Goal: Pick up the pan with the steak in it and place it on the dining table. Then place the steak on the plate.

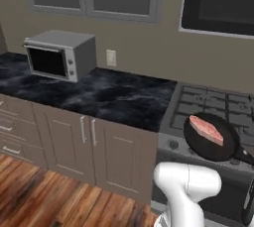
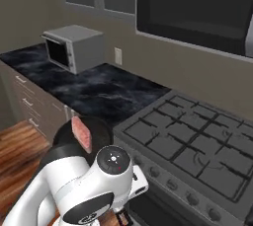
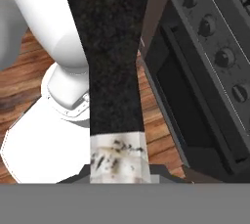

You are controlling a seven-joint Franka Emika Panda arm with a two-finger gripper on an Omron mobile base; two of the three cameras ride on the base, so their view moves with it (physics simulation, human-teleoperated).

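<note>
Kitchen, stove (image 1: 208,104) run along wall. Gripper: jaws are clamped on the pan handle. Hand view looks down along pan handle (image 3: 114,71), a long black strip over the wood floor (image 3: 157,135) just in front of stove. Pan (image 1: 208,144) hangs tilted at stove's front edge, apparently off the burners, so likely carried by handle. Steak (image 1: 206,129) lies flat inside, staying there though the pan is tilted. Counter (image 1: 114,94) left of stove – toaster oven (image 1: 59,55) at far end. Table leg of task not yet done.
</note>
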